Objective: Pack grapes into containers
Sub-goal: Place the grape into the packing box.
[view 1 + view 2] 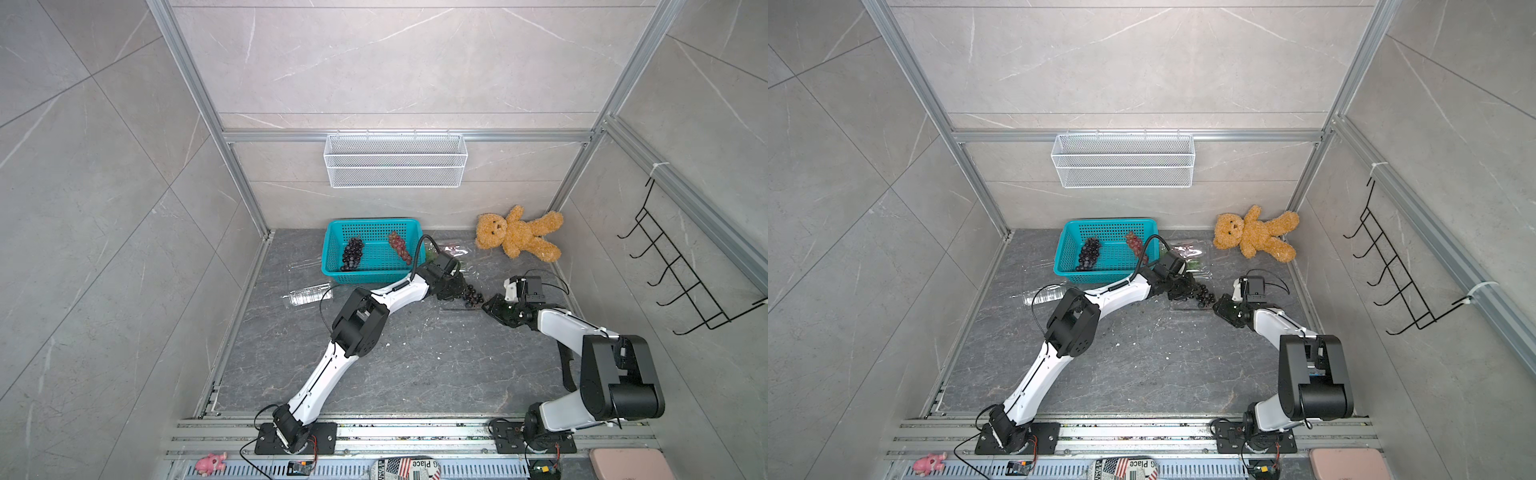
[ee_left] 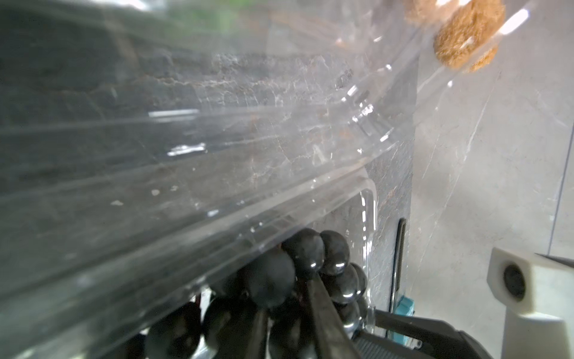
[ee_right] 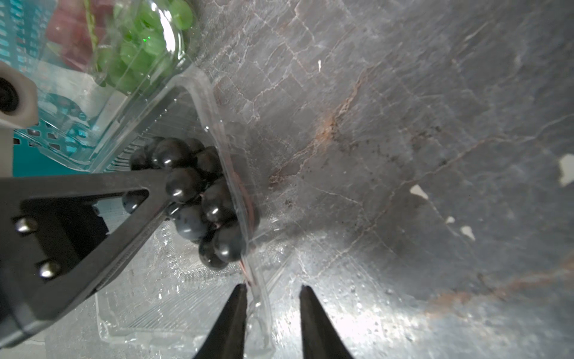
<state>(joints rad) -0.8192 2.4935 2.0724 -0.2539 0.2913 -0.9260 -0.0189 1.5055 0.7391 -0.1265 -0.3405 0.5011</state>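
Note:
A dark purple-black bunch of grapes (image 1: 471, 295) (image 1: 1202, 293) (image 3: 202, 199) lies inside an open clear container (image 3: 161, 295) (image 1: 455, 309) on the floor, against its wall. My left gripper (image 1: 451, 291) (image 2: 287, 295) is over the bunch, jaws a little apart with berries between the fingers (image 3: 149, 186). My right gripper (image 1: 488, 307) (image 3: 273, 287) is open at the container's near end, its clear rim standing between the fingers and touching one. A second container (image 3: 143, 46) (image 1: 434, 253) holds green grapes. A third container (image 1: 309, 295) lies left of the arm.
A teal basket (image 1: 332, 249) behind the left arm holds a dark bunch (image 1: 352, 253) and a reddish bunch (image 1: 400, 247). A teddy bear (image 1: 519, 235) lies in the back right corner. A white wire basket (image 1: 395, 160) and a black hook rack (image 1: 681, 274) hang on the walls.

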